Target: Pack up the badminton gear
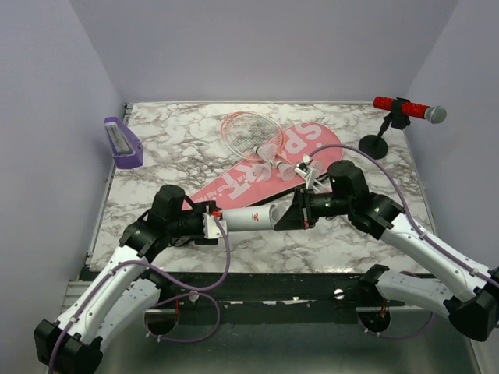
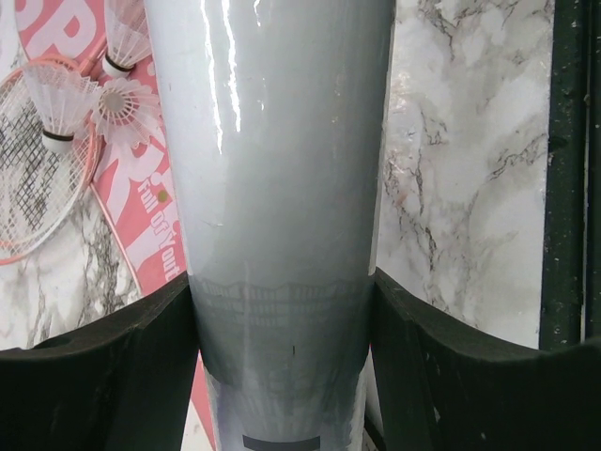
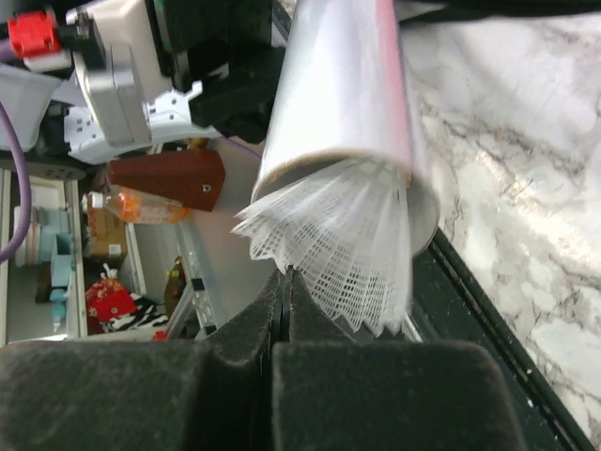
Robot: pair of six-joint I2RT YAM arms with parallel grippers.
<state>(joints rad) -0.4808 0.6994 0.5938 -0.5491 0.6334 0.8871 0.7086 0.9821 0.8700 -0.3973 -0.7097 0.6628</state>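
Two grippers, one tube (image 1: 251, 218)
I see it lying left-to-right, mouth facing right; left gripper (image 1: 213, 224) clamps it, right gripper (image 1: 291, 214) pinches the shuttlecock (image 3: 347, 235) at its mouth.

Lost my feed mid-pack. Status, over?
Left gripper shut on tube. Right gripper shut on shuttlecock, skirt poking from tube mouth. Three loose shuttlecocks on racket and bag. No obstruction seen.

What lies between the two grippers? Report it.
The white tube, shuttlecock poking from its end nearest the right gripper; top external and right wrist views show it.
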